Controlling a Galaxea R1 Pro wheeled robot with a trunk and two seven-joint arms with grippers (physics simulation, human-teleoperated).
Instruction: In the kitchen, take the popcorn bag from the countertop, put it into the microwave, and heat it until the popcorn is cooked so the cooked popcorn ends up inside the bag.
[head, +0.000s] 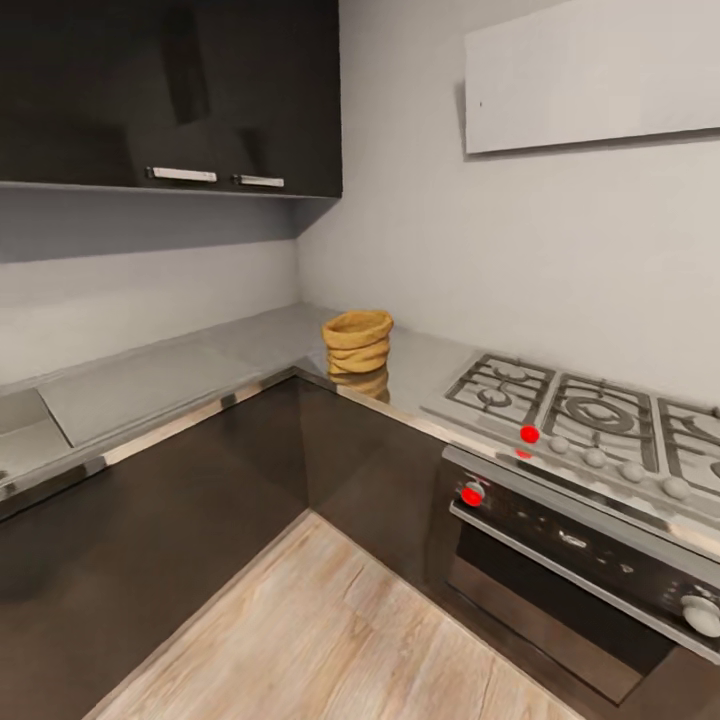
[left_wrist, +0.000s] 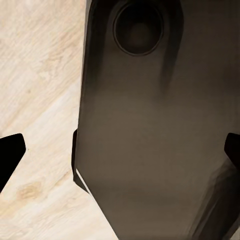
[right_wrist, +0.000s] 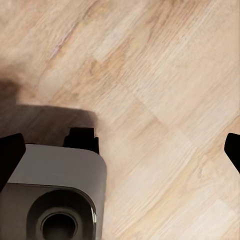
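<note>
The popcorn bag (head: 357, 341), a mustard-tan wrinkly sack with a rolled rim, stands upright on the grey countertop (head: 150, 380) in the inner corner of the L-shaped run, just left of the hob. My left gripper (left_wrist: 120, 150) hangs open over the robot's own dark base, its black fingertips (left_wrist: 11, 152) wide apart at the picture's edges. My right gripper (right_wrist: 120, 152) is open too, over the wood floor, with nothing between its fingertips (right_wrist: 10, 150). The microwave is out of view.
A steel gas hob (head: 590, 415) with grey grates sits right of the bag, above a black-and-steel oven (head: 570, 560) with red-lit knobs. Dark wall cabinets (head: 170, 95) hang over the left counter. A white slab hood (head: 590, 75) is on the right wall. Light wood floor (head: 340, 640) lies ahead.
</note>
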